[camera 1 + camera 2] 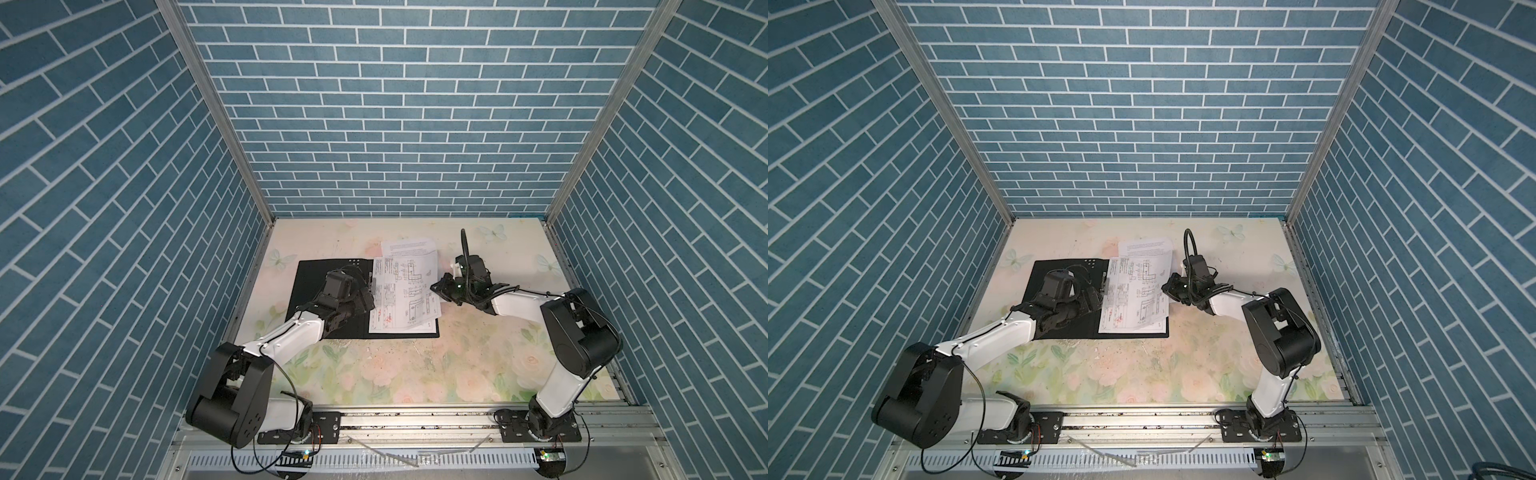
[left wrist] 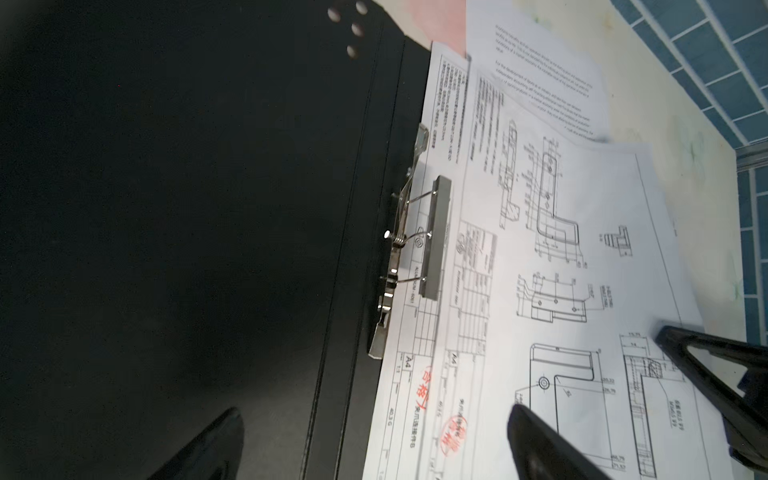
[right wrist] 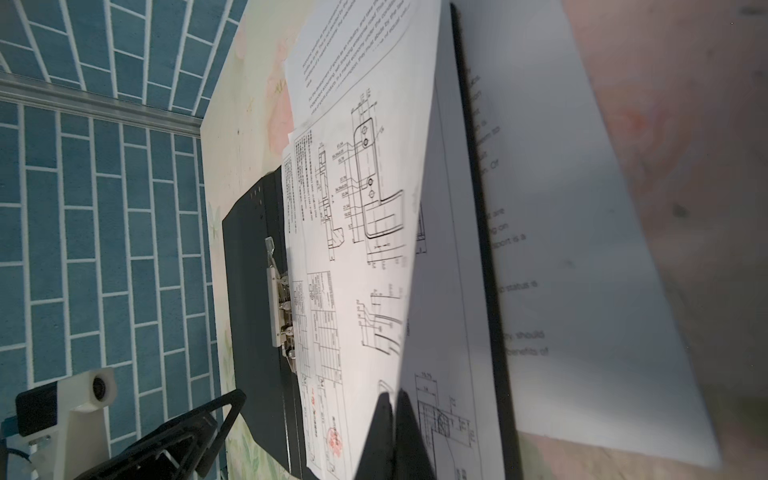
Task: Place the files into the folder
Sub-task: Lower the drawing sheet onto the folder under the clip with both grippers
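The folder (image 1: 308, 284) lies spread open on the flowery counter (image 1: 415, 365), black inside facing up, a little left of the middle. Its spine runs from the near side toward the back wall. The metal clip (image 2: 434, 237) sits along that spine, with its bar over the inner margin of the paper. The left half is bare black, and the files (image 1: 405, 299) are all over on the right half.

The two drawing sheets lie with their long sides along the spine, red stamps at the near end. The lower one sits fairly square in the folder. The top sheet (image 1: 415, 286) is skewed a touch, its right edge hanging out past the folder's right edge. The text sheet (image 1: 409, 248) is turned at more of an angle and pokes out beyond the folder's far edge. How much of it is tucked under the others I cannot tell.

The left hand (image 1: 368, 300) hangs over the spine beside the clip with its fingers spread wide, gripping nothing. In its wrist view one finger is over the bare black half and one over the drawings. The right hand (image 1: 436, 286) comes in from the right of the folder, fingers pinched together on the right edge of the top sheet, which is lifted there off the sheet beneath
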